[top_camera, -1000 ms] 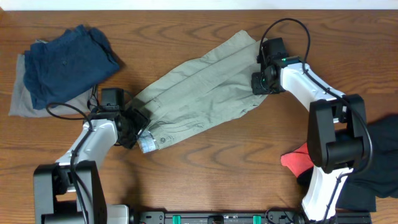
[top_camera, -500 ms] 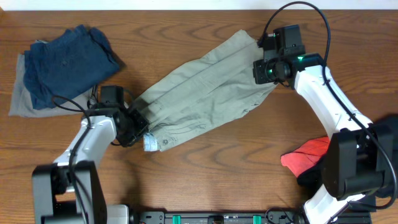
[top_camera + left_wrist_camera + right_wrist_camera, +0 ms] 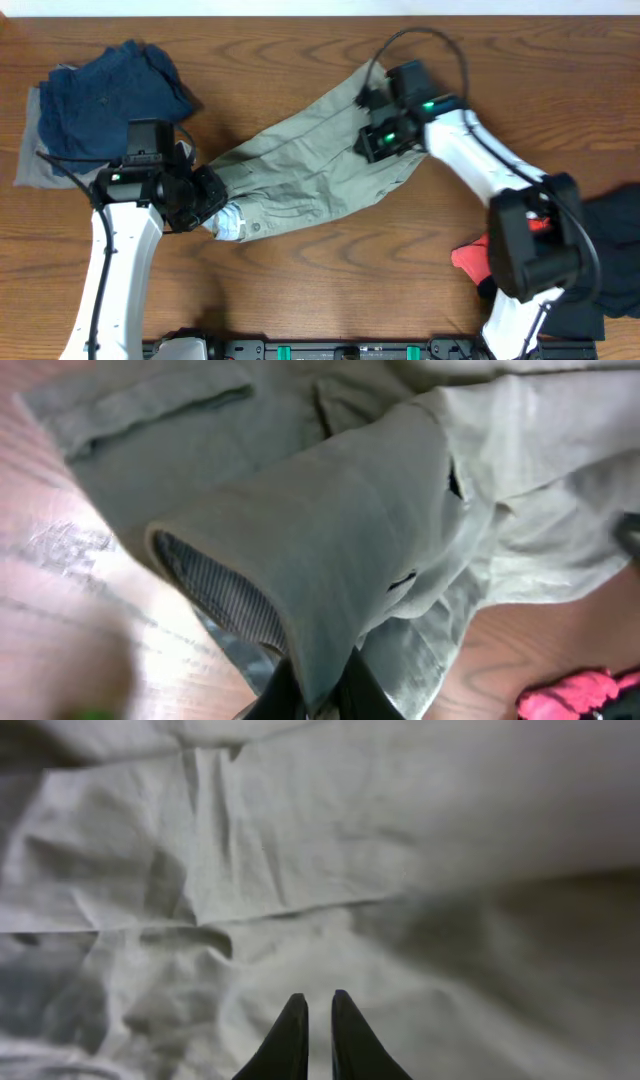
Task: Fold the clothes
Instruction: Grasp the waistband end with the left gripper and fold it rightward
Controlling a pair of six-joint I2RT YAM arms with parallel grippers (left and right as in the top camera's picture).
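The khaki-beige shorts [image 3: 300,165] lie slanted across the middle of the table. My left gripper [image 3: 215,205] is at their lower left end, shut on the waistband. In the left wrist view the fabric [image 3: 330,530] hangs in a fold from the closed gripper [image 3: 320,695], with the striped lining showing. My right gripper [image 3: 378,140] is over the upper right part of the shorts. In the right wrist view its gripper [image 3: 319,1005] stands almost shut, nothing between the fingers.
A navy pile [image 3: 105,95] sits on a grey piece [image 3: 35,165] at the back left. A red piece [image 3: 475,260] and a black piece [image 3: 610,250] lie at the right edge. The red one [image 3: 575,695] also shows in the left wrist view.
Both grippers have closed. The right gripper has moved left from the shorts' far end toward their middle. The left arm has lifted the waistband.
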